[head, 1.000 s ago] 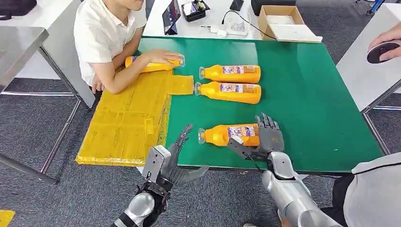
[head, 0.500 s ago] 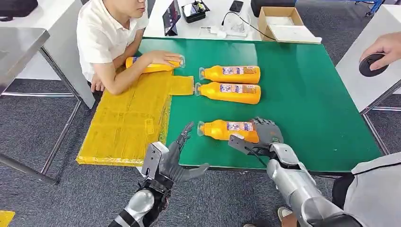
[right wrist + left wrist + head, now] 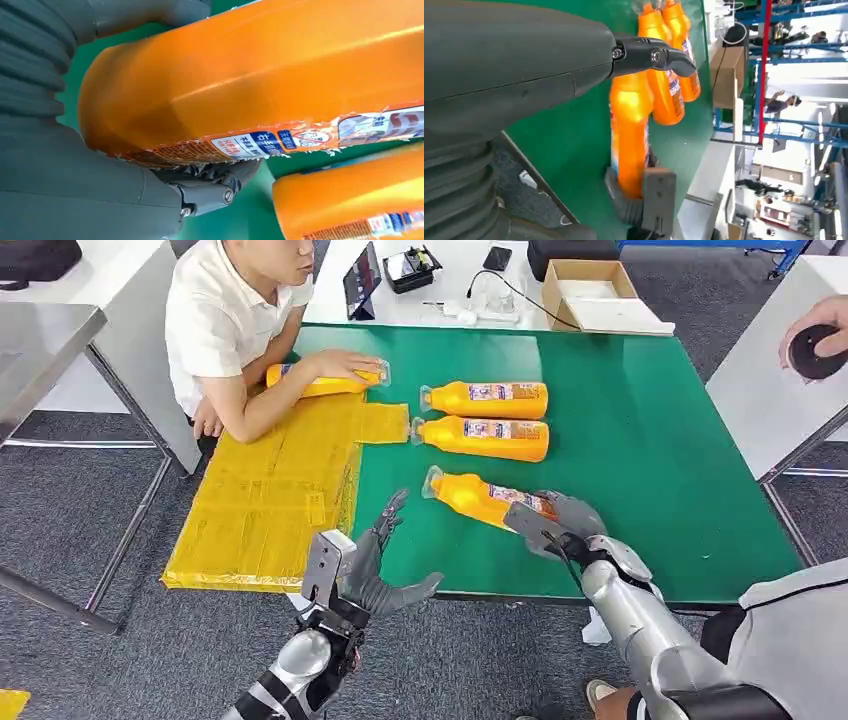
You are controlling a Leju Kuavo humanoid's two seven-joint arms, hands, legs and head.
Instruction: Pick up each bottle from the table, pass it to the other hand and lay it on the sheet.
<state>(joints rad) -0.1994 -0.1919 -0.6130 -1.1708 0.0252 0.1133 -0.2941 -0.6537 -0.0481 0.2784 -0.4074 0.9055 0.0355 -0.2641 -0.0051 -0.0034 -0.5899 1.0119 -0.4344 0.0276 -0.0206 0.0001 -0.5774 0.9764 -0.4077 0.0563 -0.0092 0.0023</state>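
Observation:
My right hand [image 3: 562, 522] grips the base end of an orange bottle [image 3: 482, 498], which is tilted with its clear cap pointing toward the yellow sheet [image 3: 270, 490]. The right wrist view shows that bottle [image 3: 260, 80] close up against the palm. My left hand [image 3: 372, 575] hangs open at the table's near edge, fingers spread, a little short of the bottle's cap. Two more orange bottles [image 3: 488, 398] [image 3: 485, 437] lie side by side further back on the green table [image 3: 650, 430]. A person holds a fourth bottle [image 3: 318, 379] at the sheet's far end.
A person in a white shirt [image 3: 225, 320] leans on the table's far left corner. A cardboard box [image 3: 595, 285], a tablet and cables lie on the white table behind. Another person's hand [image 3: 815, 335] holds a dark round object at the right. Someone's grey clothing [image 3: 790, 640] shows at the lower right.
My right hand closed on the near bottle and turned it, so its cap end has swung toward the far left. The left hand stayed nearly still.

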